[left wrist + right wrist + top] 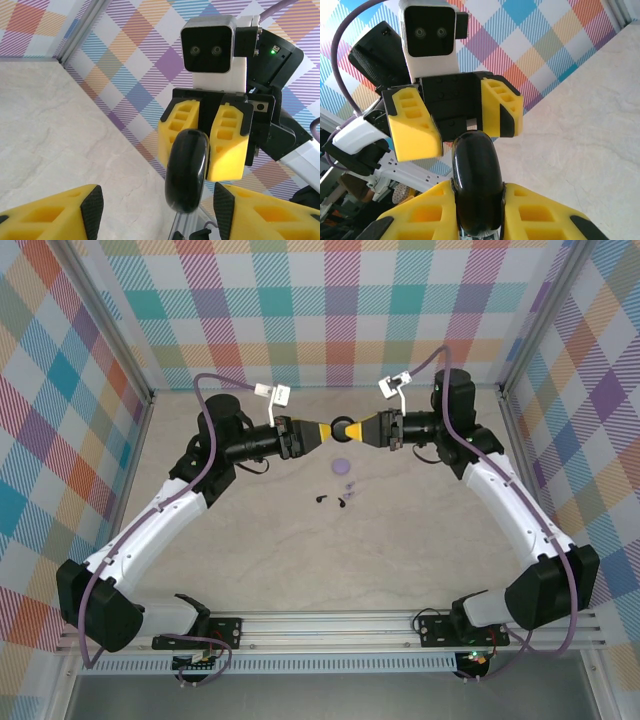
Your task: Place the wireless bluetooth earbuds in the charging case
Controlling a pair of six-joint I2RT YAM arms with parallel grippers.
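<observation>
Right gripper [477, 215] is clamped across the thin body of a black round case [475, 170], held in the air over mid-table. The left gripper [158, 206] faces it with fingers spread to either side of the case's far rim. The black earbuds [320, 498] and two lavender earbuds [349, 486] lie loose on the table [250, 540] nearer the bases, close to a lavender round case [342, 466]. Bare tabletop surrounds them and the checked walls [320, 310] stand well apart. Both arms hang above, over the far side. The earbuds are too small to tell their heading. The black case lies level, round from above.
</observation>
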